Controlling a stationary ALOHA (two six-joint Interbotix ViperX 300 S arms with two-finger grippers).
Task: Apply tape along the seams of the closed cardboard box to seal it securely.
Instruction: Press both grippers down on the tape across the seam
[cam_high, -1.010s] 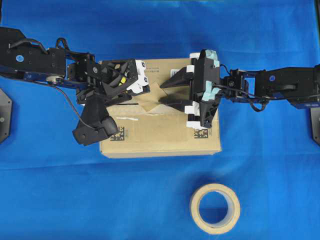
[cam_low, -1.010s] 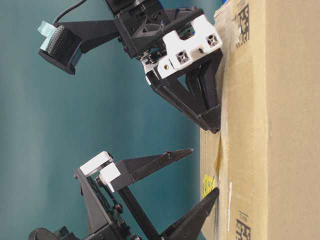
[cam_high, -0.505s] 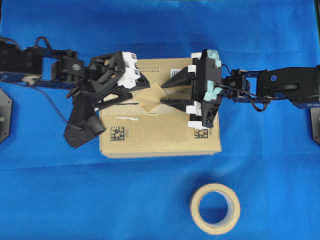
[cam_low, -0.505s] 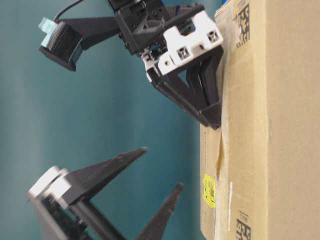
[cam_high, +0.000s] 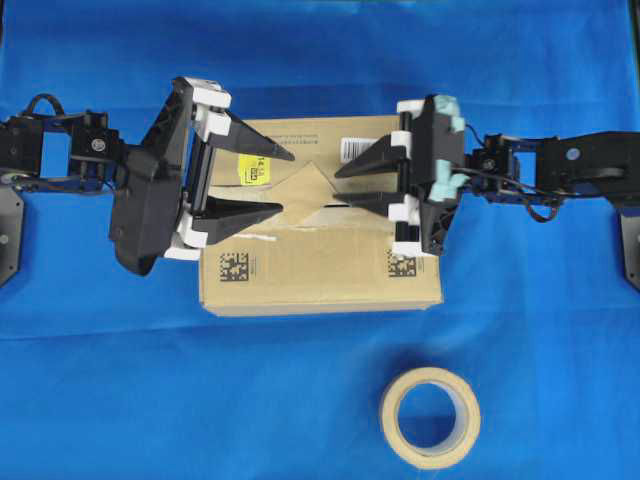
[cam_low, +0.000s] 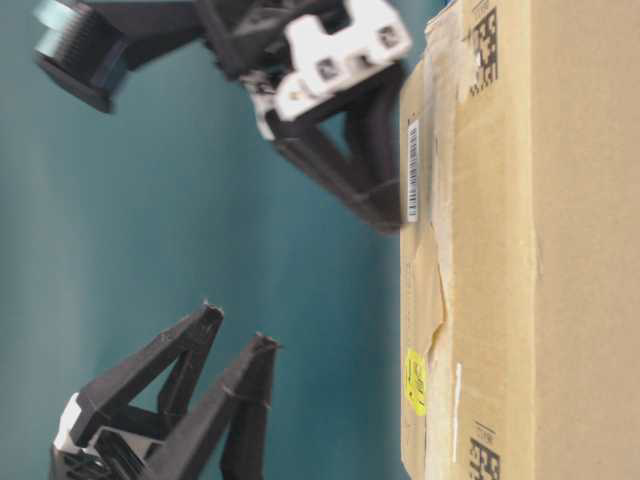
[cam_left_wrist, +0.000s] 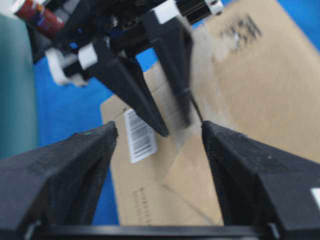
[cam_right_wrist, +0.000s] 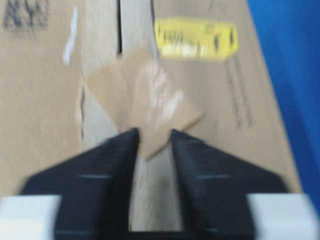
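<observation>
The cardboard box (cam_high: 320, 270) lies flat in the middle of the blue cloth. A tan square of tape (cam_high: 312, 190) sits cornerwise over the seam (cam_right_wrist: 120, 30), stuck to the box top. My right gripper (cam_high: 330, 192) points left with its tips low, just over the box top (cam_low: 560, 250). Its jaws stand a narrow gap apart, and the tape's (cam_right_wrist: 145, 100) near corner shows between the tips of the right gripper (cam_right_wrist: 152, 132). My left gripper (cam_high: 288, 182) is open and empty, raised well off the box, its fingers (cam_low: 210, 320) pointing right.
A beige tape roll (cam_high: 430, 376) lies on the cloth in front of the box, right of centre. On the box top are a yellow sticker (cam_high: 255, 168), a white barcode label (cam_high: 358, 148) and two black square codes (cam_high: 237, 267).
My left gripper has lifted and turned level. My right gripper has slid a little right and its jaws have narrowed. The barcode label is uncovered.
</observation>
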